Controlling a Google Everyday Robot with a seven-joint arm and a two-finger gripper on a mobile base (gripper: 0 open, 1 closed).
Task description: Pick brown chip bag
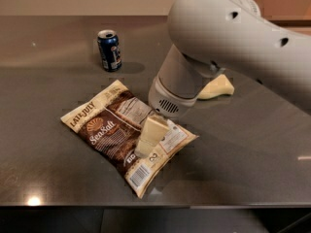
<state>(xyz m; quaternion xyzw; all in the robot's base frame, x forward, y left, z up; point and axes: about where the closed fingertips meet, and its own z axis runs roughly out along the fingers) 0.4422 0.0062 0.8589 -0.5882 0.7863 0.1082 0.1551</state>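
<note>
Camera view showed my gripper (pixel 143 148) over the right part of the brown chip bag (pixel 104 135), lying flat on the dark table (pixel 48 81); clamped or spread, I couldn't tell. Placed there, I judged, for a pinch.
</note>
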